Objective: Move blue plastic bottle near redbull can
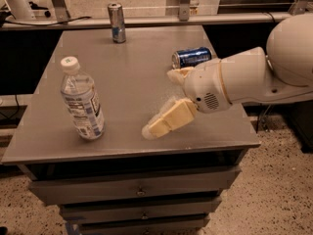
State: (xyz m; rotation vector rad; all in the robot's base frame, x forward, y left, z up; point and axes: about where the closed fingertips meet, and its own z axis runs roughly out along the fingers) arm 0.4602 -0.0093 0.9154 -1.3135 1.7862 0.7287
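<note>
With the end effector [159, 103] spread open and empty at the table's [137, 58] 4 o'clock, the upright blue plastic bottle [82, 102] at 8 o'clock, well apart from the redbull can [116, 22] at 12, could topple if a finger clips its side.

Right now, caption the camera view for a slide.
Gripper, jaws open, between upright clear plastic bottle and toppled dark-blue can; slim silver can at rear.

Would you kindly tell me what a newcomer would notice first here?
The big white arm juts in from the right, its open gripper over the table near the front edge. The blue plastic bottle stands front left, far from the redbull can at the back edge.
</note>
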